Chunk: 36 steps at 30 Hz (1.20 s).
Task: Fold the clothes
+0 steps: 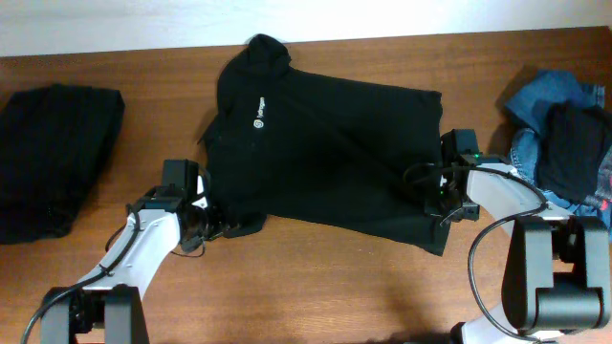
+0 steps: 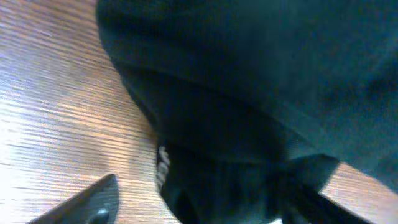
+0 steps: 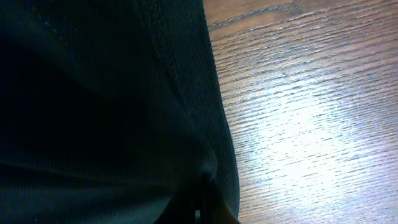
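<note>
1. My left fingers (image 1: 214, 227) are nearest, low on the desk (image 1: 316, 287) at the near-left corner of the black T-shirt (image 1: 325, 143).
2. In my left wrist view those fingers are spread apart with the bunched corner of the T-shirt (image 2: 249, 93) between them. One finger (image 2: 93, 205) stands clear of the cloth, with bare wood (image 2: 50, 112) showing in the gap, so nothing is clamped there.
3. My right fingers (image 1: 440, 191) are at the T-shirt's right edge, clenched on the fabric. In my right wrist view the stitched hem (image 3: 168, 68) runs down and gathers into the pinch at the bottom of the frame, with the lit wood of the desk (image 3: 311, 124) beside it.
4. The T-shirt lies spread across the middle of the desk between my two arms, turned sideways and a little skewed, its near-right corner coming to a point below my right fingers.
5. Its small white logo (image 1: 259, 121) faces up on the left part of the cloth.
6. A rounded flap of the same shirt (image 1: 263, 53) pokes out toward the far edge of the desk.
7. Well to the left sits a black pile (image 1: 53, 153) of cloth, apart from the T-shirt.
8. At the far right lies a blue denim piece (image 1: 550, 96) with another black garment (image 1: 574, 148) heaped on it, close to my right arm.
</note>
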Motion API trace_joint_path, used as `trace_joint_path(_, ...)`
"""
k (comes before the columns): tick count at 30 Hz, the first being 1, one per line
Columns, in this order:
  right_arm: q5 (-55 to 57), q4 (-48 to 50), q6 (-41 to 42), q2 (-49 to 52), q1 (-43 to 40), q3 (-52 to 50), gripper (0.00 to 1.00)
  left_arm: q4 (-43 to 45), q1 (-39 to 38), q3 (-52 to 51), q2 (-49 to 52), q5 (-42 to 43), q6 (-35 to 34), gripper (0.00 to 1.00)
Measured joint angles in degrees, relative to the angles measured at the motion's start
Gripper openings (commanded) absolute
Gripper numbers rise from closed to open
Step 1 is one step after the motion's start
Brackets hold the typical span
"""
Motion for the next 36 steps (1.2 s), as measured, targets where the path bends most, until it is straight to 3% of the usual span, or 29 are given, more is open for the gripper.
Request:
trace_joint_path(3, 0.0, 0.0, 0.0, 0.0, 0.0, 0.0, 0.04, -0.28, 0.0, -0.07, 0.0, 0.48, -0.5, 0.26)
trace_joint_path(6, 0.0, 0.0, 0.04, 0.0, 0.0, 0.0, 0.04, -0.48, 0.0, -0.15, 0.0, 0.42, -0.02, 0.01)
trace_joint_path(14, 0.0, 0.04, 0.13, 0.0, 0.0, 0.0, 0.04, -2.27, 0.0, -0.13, 0.0, -2.4, 4.7, 0.01)
trace_joint_path(19, 0.0, 0.22, 0.13, 0.0, 0.0, 0.0, 0.04, -8.92, 0.0, 1.97, 0.0, -7.72, 8.22, 0.01)
trace_joint_path(27, 0.0, 0.42, 0.13, 0.0, 0.0, 0.0, 0.04, -15.19, 0.0, 10.23, 0.0, -16.59, 10.54, 0.0)
trace_joint_path(36, -0.02, 0.39, 0.11, 0.0, 0.0, 0.0, 0.04, -17.94, -0.28, 10.67, 0.0, -20.87, 11.43, 0.0)
